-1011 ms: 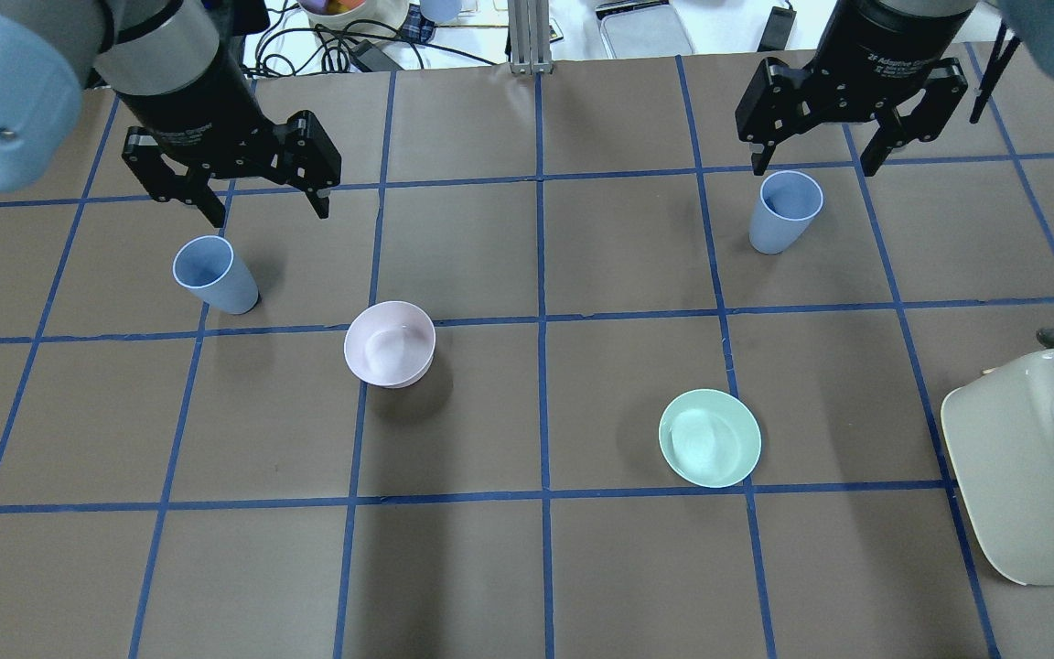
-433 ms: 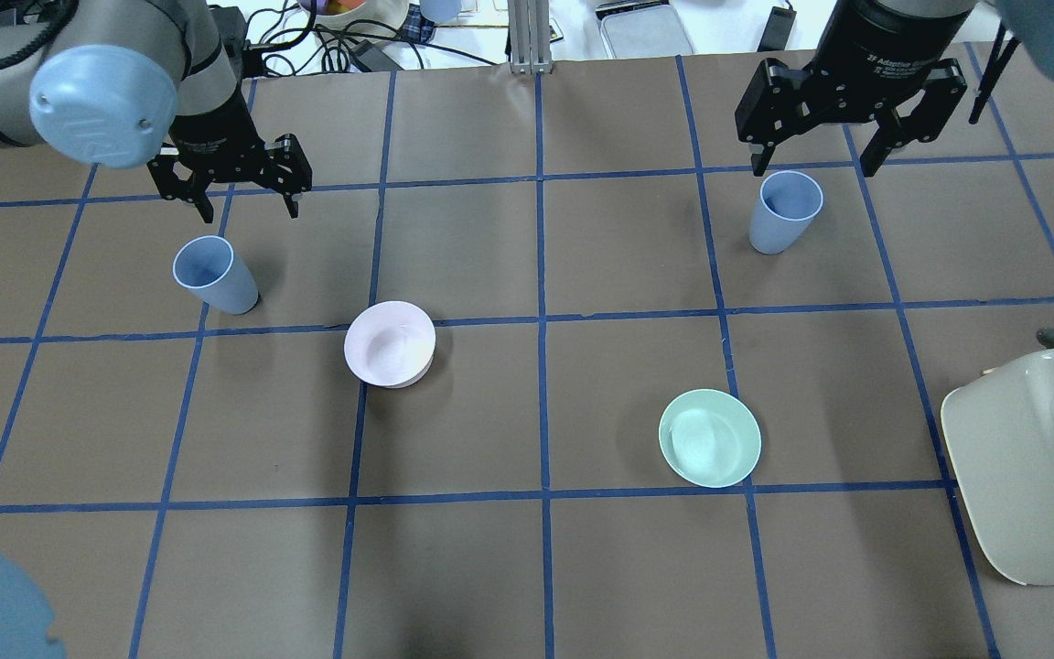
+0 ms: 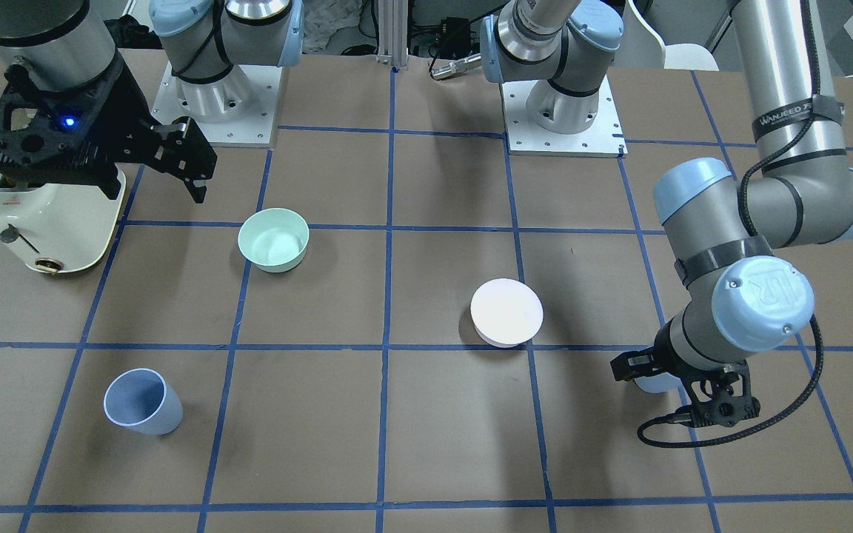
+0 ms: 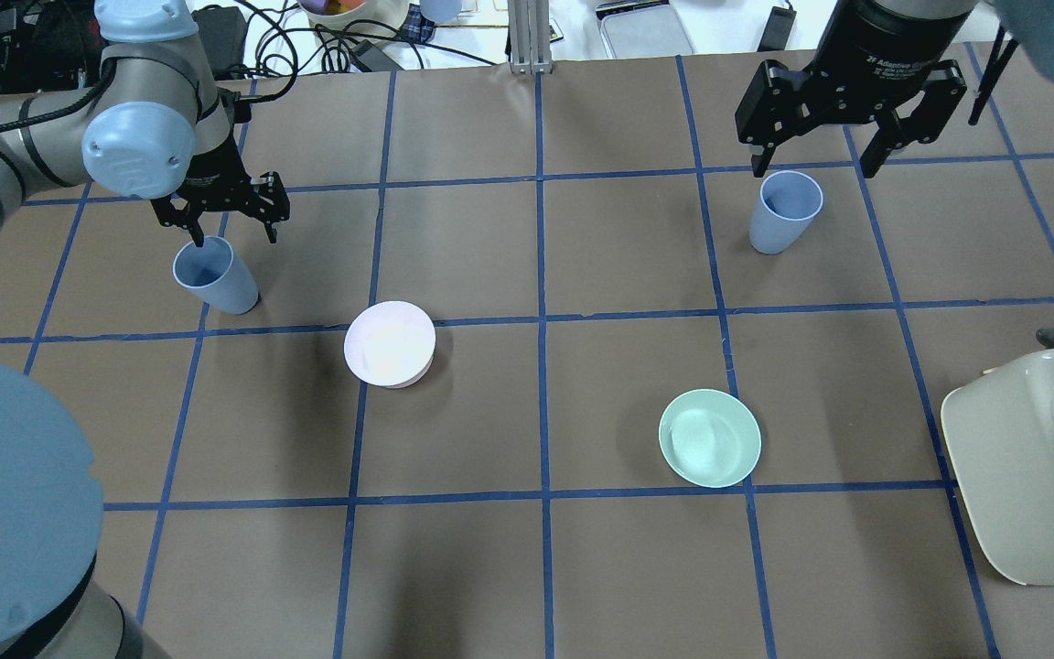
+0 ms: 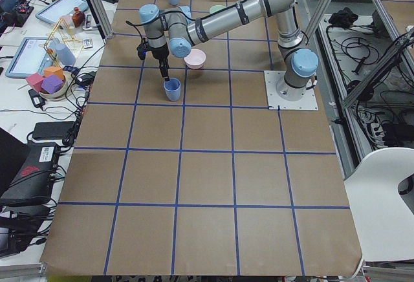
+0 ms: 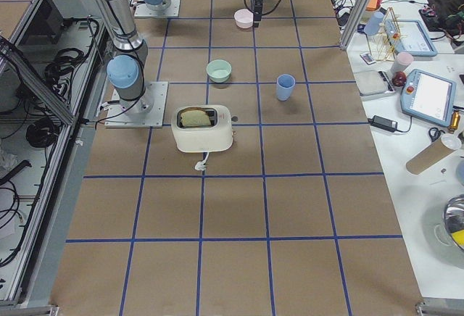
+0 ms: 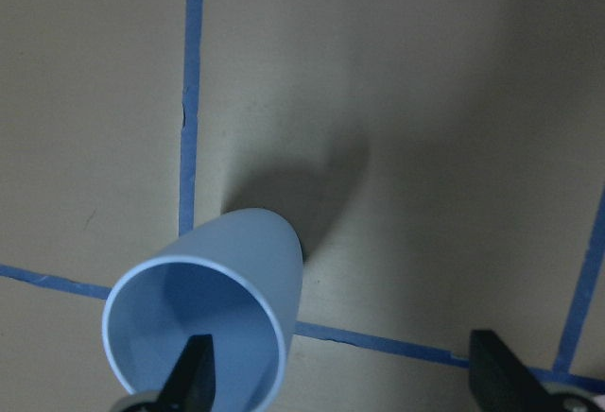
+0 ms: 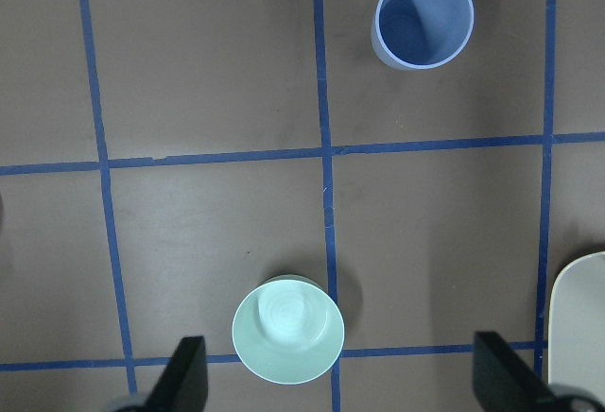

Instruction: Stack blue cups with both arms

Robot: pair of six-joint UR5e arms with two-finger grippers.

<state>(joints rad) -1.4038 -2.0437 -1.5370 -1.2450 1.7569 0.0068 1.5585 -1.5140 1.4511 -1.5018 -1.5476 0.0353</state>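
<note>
left gripper (image 4: 234, 240), spread, sits at the left blue cup (image 4: 216, 277), left of the pink bowl (image 4: 390, 343), one finger over its mouth, lined up for a rim pinch. right gripper (image 4: 811, 167), spread, hangs high, apart from the right blue cup (image 4: 781, 218), far right of that bowl.

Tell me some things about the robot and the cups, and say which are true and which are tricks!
1. The two blue cups are stacked together. False: the left cup and the right cup stand far apart on the table.
2. The left gripper is open, with one finger over the left cup's opening. True.
3. The right gripper is holding a cup. False: its fingers are open and empty, high over the table.
4. The pink bowl and the green bowl sit apart from each other. True.
</note>
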